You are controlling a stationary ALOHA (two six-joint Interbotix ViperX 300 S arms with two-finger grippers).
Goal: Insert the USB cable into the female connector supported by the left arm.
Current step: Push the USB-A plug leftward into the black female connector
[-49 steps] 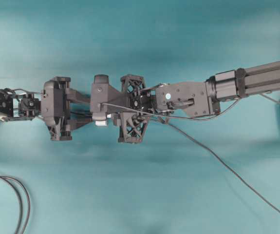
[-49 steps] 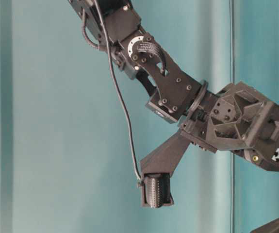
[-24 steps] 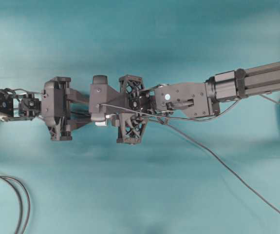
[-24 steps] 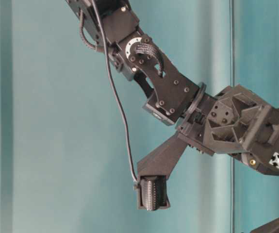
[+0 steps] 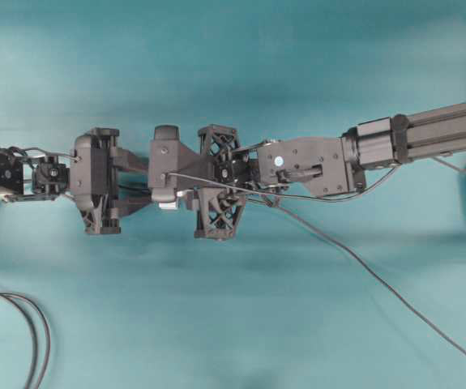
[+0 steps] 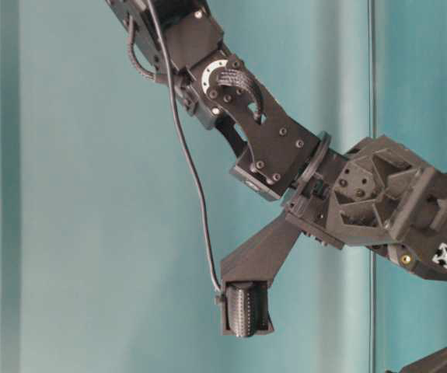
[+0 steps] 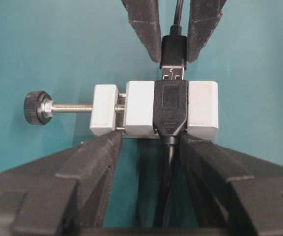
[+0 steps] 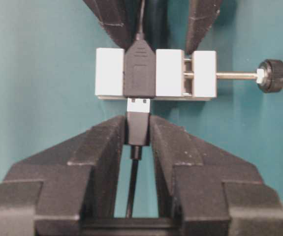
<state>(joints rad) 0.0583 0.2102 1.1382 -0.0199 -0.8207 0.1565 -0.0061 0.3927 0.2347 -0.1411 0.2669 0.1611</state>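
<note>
The female connector [image 7: 153, 109], a white block with a black band and a knobbed pin [image 7: 37, 107], is held by its sides in my left gripper [image 7: 150, 136], which is shut on it. My right gripper [image 8: 137, 123] is shut on the black plug of the USB cable [image 8: 137, 132]. The plug's silvery tip [image 8: 139, 104] sits at the connector's [image 8: 139, 73] mouth, with a short length of metal showing. In the overhead view the grippers meet at the middle, and a bit of the white block [image 5: 168, 205] shows between them.
Looped dark cables [image 5: 30, 328] lie at the overhead view's lower left. The USB cable's thin tail [image 5: 378, 279] runs off to the lower right. In the table-level view a thin cable [image 6: 196, 194] hangs down to a wrist camera.
My right gripper with the plug has shifted slightly left toward the block over the last second. My left arm has stayed still.
</note>
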